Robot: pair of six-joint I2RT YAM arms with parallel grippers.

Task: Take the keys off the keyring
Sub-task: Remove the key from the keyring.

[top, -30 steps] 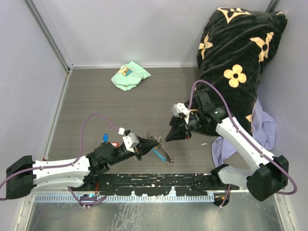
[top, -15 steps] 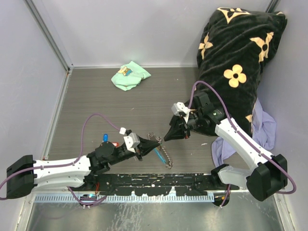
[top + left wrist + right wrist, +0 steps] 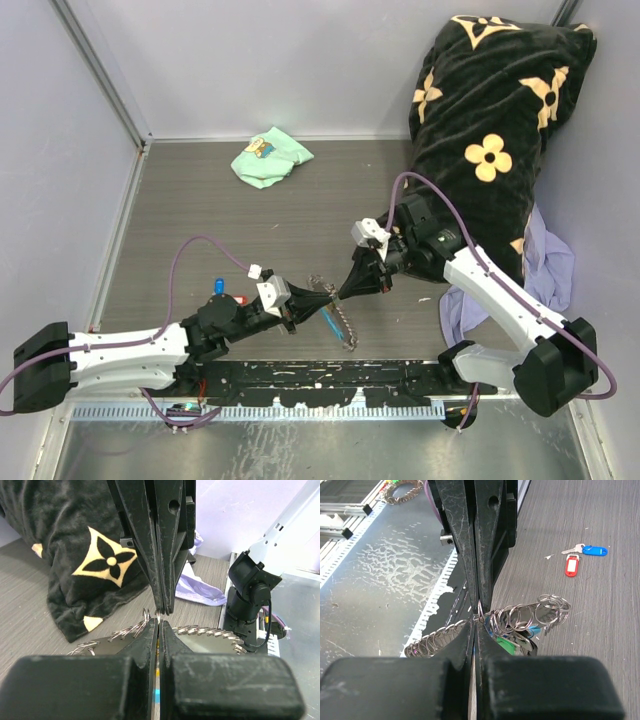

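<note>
My left gripper (image 3: 322, 294) and right gripper (image 3: 343, 292) meet tip to tip well above the table near the front. Both are shut on the keyring (image 3: 346, 328), pinching one small silvery ring (image 3: 158, 615) between their tips. Its chain of linked rings (image 3: 530, 614) hangs to either side, and the sky-blue fob (image 3: 328, 320) dangles below. A green-tagged key (image 3: 507, 643) is still on the bunch under the right gripper (image 3: 477, 625). Two loose keys lie on the table just behind the left arm, one with a blue tag (image 3: 594, 550) and one with a red tag (image 3: 572, 565).
A mint-green cloth (image 3: 270, 157) lies at the back. A black flowered blanket (image 3: 490, 110) fills the back right corner, with a lavender cloth (image 3: 550, 265) below it. A black rail (image 3: 320, 380) runs along the front edge, and grey walls close in both sides.
My right gripper has slid down and left until its tips met the left gripper's tips at the ring. The left arm and the hanging chain have barely moved.
</note>
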